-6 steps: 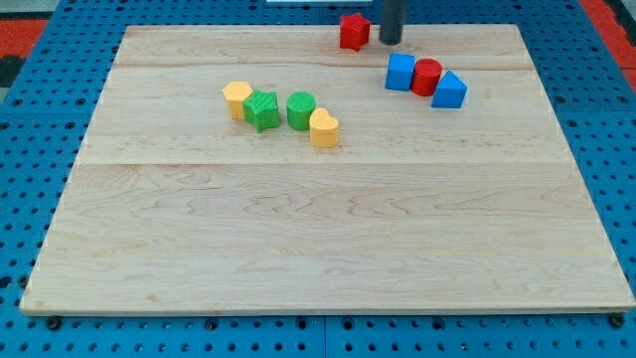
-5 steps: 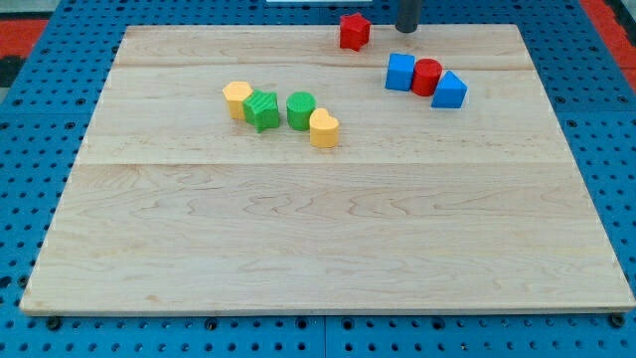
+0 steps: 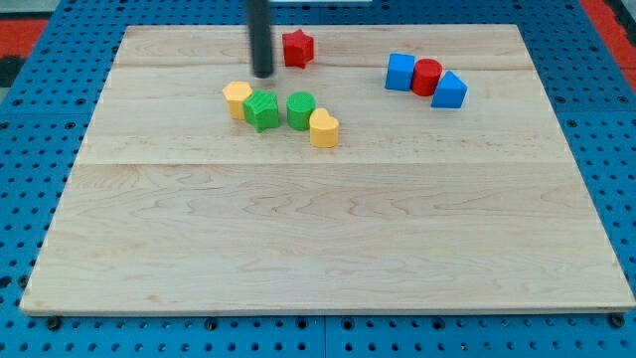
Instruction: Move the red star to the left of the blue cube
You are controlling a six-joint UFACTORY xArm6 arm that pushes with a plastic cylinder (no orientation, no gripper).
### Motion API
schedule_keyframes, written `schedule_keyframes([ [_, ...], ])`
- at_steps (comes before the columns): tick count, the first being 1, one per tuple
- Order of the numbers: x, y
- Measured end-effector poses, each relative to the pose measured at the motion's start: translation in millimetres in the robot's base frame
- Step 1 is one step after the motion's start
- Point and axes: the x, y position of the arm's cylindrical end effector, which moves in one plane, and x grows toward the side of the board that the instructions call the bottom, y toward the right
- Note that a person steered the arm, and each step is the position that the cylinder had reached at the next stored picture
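So the rod has no claw to open or close, and my tip [image 3: 262,75] sits just left of the red star [image 3: 297,48], apart from it. Wooden board [image 3: 328,249] underneath. Star's near the view's top, well left of the blue cube [image 3: 400,72], which touches a red cylinder [image 3: 427,77].

We have a single view, set in front of the worktop [image 3: 328,249] and well above it, looking down at a slant toward its far edge. The wooden board narrows toward the top of the frame and fills nearly all of it, so we stand fairly near. A blue pegboard [image 3: 30,179] shows along the left, right and bottom margins. No second view shares the scene.
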Motion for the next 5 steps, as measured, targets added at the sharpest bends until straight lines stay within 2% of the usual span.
schedule_keyframes([
  [1,-47.0,8.4],
  [2,-41.3,121.5],
  [3,-9.7,159.1],
  [5,-4.2,172.3],
])
